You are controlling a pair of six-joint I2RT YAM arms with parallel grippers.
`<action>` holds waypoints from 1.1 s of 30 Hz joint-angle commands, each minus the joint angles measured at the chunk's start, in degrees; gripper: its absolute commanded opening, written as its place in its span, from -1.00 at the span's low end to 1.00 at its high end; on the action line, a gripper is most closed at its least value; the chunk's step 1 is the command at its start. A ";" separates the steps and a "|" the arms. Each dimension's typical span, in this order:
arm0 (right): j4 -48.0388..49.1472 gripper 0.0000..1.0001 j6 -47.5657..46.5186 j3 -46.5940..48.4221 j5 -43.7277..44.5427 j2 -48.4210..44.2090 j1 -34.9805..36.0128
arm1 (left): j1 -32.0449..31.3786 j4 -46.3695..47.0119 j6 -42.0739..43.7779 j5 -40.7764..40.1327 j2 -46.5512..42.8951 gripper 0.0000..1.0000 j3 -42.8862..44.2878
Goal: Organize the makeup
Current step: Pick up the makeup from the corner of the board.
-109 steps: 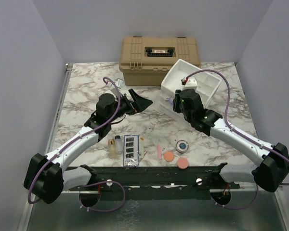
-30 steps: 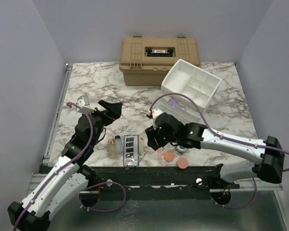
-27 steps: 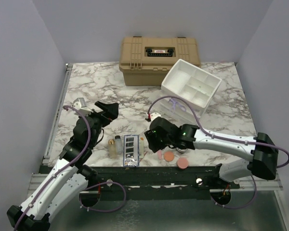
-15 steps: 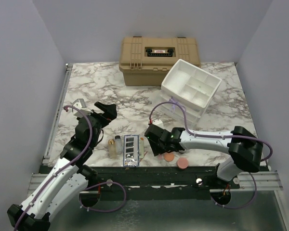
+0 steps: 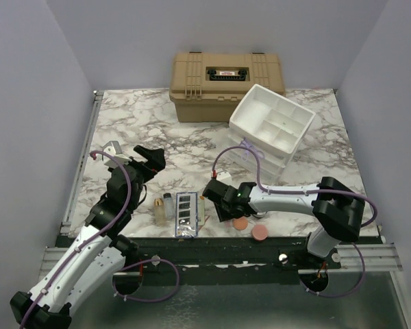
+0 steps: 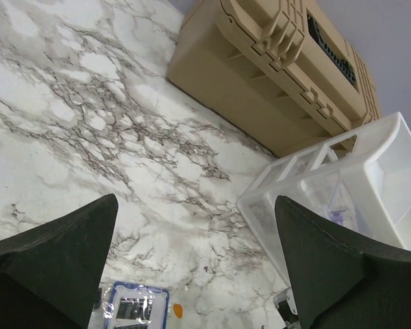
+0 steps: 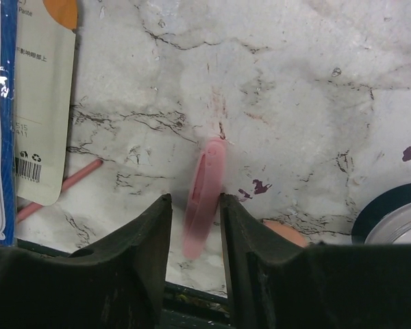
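Note:
The pink tube point(image 7: 207, 185) lies on the marble near the table's front edge. My right gripper point(image 7: 194, 200) is down over it, open, one finger on each side; the right finger is close against it and a gap shows on the left. An orange disc point(image 5: 240, 223) and a pink disc point(image 5: 260, 232) lie just to the right, and the dark round jar point(image 7: 397, 221) beyond them. The flat dark palette point(image 5: 185, 214) and two tiny clear bottles point(image 5: 163, 205) lie to the left. My left gripper point(image 6: 195, 199) hovers wide open above the marble, holding nothing.
The white tiered organizer point(image 5: 270, 127) stands at the back right with a purple curler point(image 5: 246, 145) in its lower tier. The tan hard case point(image 5: 226, 82) sits shut behind it. A thin pink stick point(image 7: 61, 185) lies beside the palette's card.
My right arm came from the organizer to the front edge and lowered over the pink tube, its jaws narrowing. The left arm drew back to the left and has stayed still since.

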 commanded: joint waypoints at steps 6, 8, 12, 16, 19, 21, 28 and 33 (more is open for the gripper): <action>-0.12 -0.30 1.55 -0.88 3.93 2.02 0.24 | 0.14 -0.91 1.39 -1.11 0.78 0.98 1.35; -0.06 -0.30 0.61 -0.75 3.77 2.57 0.31 | 0.14 -0.84 1.05 -1.03 0.71 0.98 1.13; 1.19 -0.33 -2.11 0.02 2.54 3.10 0.27 | 0.09 -0.90 0.62 -1.00 0.67 0.98 1.07; 2.91 -0.54 -5.46 1.83 0.45 2.91 0.27 | 0.14 -0.90 0.62 -1.16 0.83 0.98 1.24; 3.83 -0.58 -6.24 3.28 0.61 2.29 0.29 | 0.13 -0.86 0.55 -1.12 0.83 0.98 1.26; 4.44 -0.58 -6.58 3.92 0.45 1.57 0.24 | 0.14 -0.85 0.37 -0.99 0.82 0.98 1.25; 8.98 -0.57 -11.52 3.99 -0.23 -8.65 0.24 | 0.14 -0.86 0.18 -0.73 0.02 0.98 1.05; 6.20 -0.55 -21.35 9.18 4.40 -15.63 -0.42 | 0.13 -0.89 -0.95 -0.37 -0.72 0.98 0.36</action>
